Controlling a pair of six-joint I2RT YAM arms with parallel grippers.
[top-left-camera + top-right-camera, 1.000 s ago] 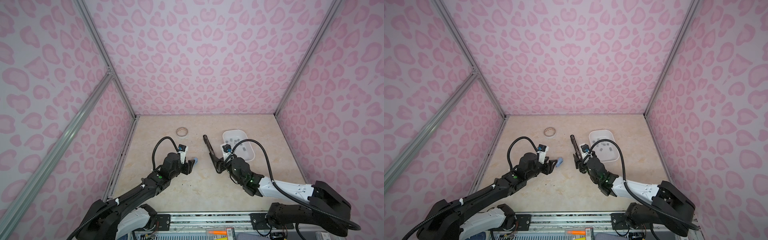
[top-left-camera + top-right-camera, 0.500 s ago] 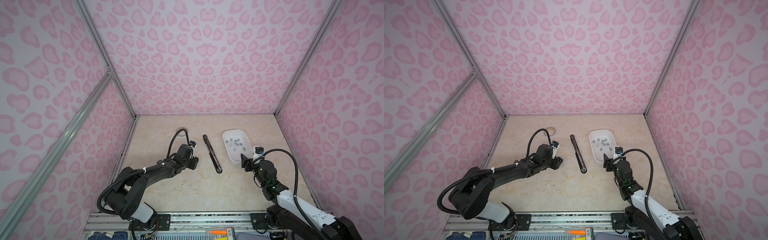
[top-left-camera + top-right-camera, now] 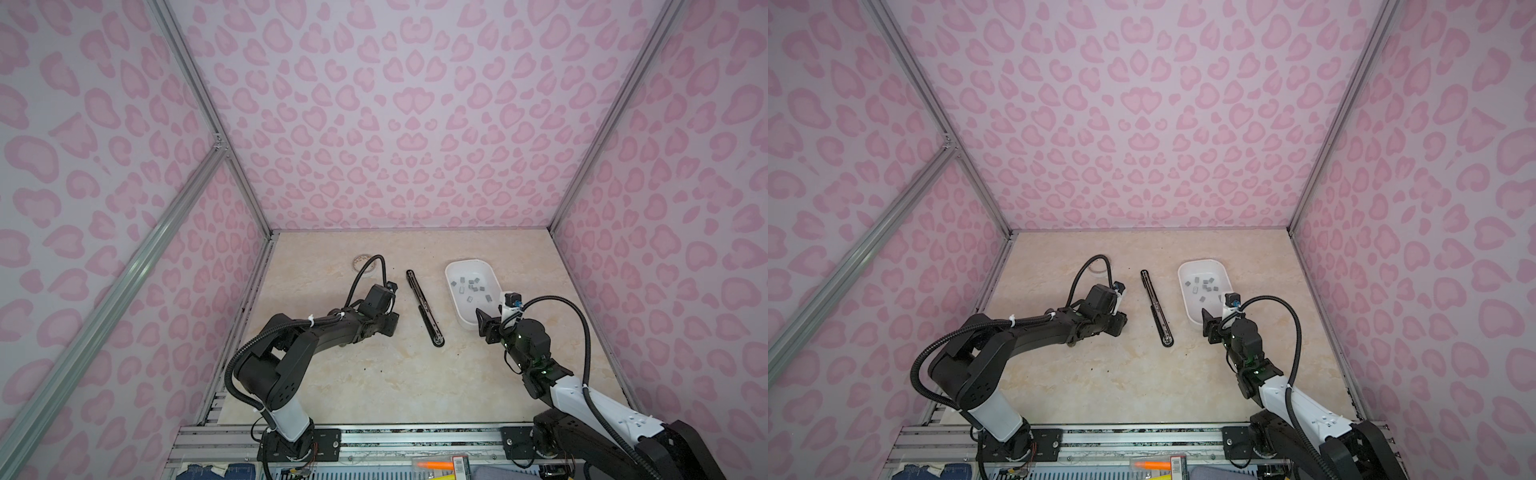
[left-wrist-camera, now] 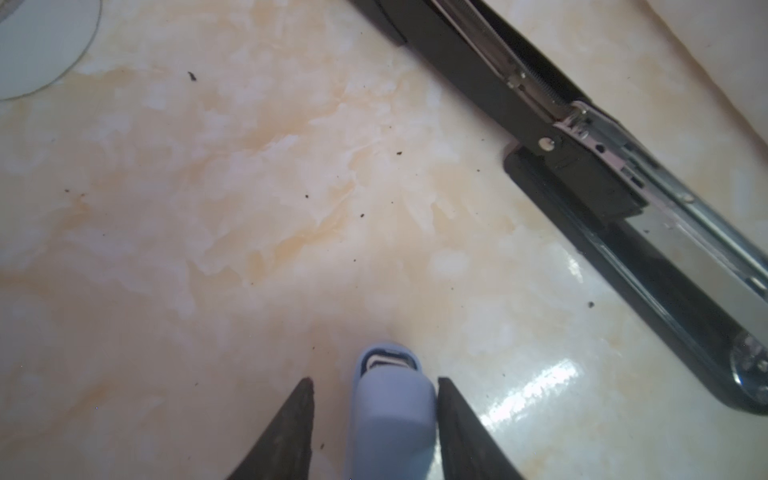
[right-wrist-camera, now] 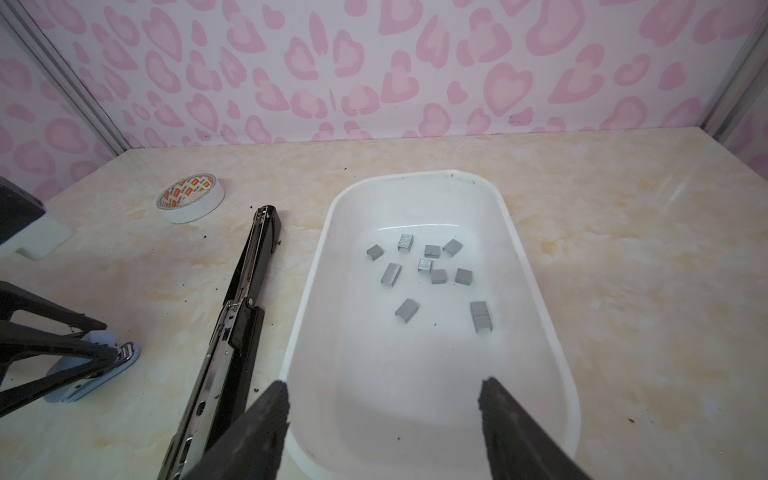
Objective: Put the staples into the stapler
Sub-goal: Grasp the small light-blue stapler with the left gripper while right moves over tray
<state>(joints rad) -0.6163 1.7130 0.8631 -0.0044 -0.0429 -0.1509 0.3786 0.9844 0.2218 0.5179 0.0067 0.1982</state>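
A long black stapler [image 3: 422, 307] [image 3: 1156, 307] lies opened out flat mid-table, its metal channel facing up in both wrist views [image 4: 582, 166] [image 5: 239, 320]. Several grey staples [image 3: 471, 286] [image 5: 428, 270] lie loose in a white tray [image 3: 453, 299] [image 5: 307, 299] to its right. My left gripper [image 3: 390, 326] [image 4: 374, 379] sits low, left of the black stapler, and straddles a small blue stapler [image 4: 392, 411] [image 5: 95, 370]. One finger touches it; a gap shows at the other. My right gripper [image 3: 484, 322] [image 5: 384, 399] hangs open and empty over the tray's near end.
A roll of white tape [image 3: 361, 262] [image 5: 191, 203] lies at the back left, behind my left arm. Pink patterned walls close in the table on three sides. Dark crumbs dot the marble-look tabletop [image 4: 249, 208].
My right arm has left the black stapler and swung right to the tray's near end. The black stapler, propped open before, now lies flat. My left jaws have narrowed round the blue stapler.
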